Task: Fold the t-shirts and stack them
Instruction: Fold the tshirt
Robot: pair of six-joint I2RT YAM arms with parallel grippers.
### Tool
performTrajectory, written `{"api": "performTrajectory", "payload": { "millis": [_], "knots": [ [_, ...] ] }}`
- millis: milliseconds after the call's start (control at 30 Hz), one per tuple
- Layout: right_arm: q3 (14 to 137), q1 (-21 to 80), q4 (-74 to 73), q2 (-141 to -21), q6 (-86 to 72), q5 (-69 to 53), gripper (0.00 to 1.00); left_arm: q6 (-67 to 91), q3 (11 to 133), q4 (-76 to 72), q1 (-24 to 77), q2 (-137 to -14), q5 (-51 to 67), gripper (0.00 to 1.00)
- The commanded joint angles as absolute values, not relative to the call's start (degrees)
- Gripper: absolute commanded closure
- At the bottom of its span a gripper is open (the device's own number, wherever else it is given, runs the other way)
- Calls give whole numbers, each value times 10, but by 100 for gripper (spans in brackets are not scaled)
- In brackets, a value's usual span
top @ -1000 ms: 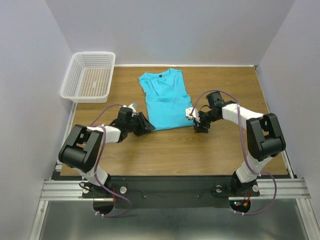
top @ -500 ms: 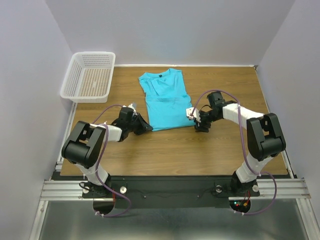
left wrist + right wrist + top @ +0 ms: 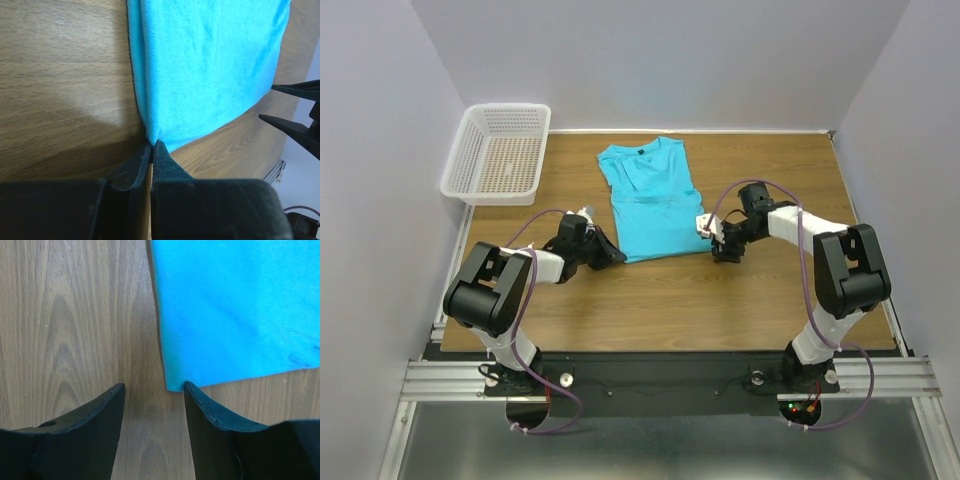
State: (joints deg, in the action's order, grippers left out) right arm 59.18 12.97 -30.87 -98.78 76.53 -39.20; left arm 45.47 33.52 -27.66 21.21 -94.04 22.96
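Both wrist views cut the t-shirt (image 3: 210, 65) off at their edges.

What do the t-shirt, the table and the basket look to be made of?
The t-shirt: soft knit cloth, matte; fine ribbed texture shows in the left wrist view. The table: wood or wood-look laminate; grain lines, faint sheen. The basket: probably white plastic, moulded mesh walls.

wooden table (image 3: 670, 300) carries a t-shirt (image 3: 650, 205) and basket (image 3: 544, 150).

The turquoise t-shirt (image 3: 649, 200) lies flat on the table, folded lengthwise, neckline at the far end.
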Motion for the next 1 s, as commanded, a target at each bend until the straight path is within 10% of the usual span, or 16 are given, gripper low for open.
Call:
{"api": "performTrajectory", "payload": {
  "millis": [0, 500, 967],
  "knots": [
    [612, 129, -300, -1005, 768, -406, 44, 446, 333, -297, 215, -933, 246, 100],
    [626, 129, -285, -1038, 735, -386, 48, 448, 339, -300, 219, -940, 257, 100],
    [573, 129, -243, -1033, 686, -327, 99, 446, 329, -307, 219, -931, 286, 100]
  ]
}}
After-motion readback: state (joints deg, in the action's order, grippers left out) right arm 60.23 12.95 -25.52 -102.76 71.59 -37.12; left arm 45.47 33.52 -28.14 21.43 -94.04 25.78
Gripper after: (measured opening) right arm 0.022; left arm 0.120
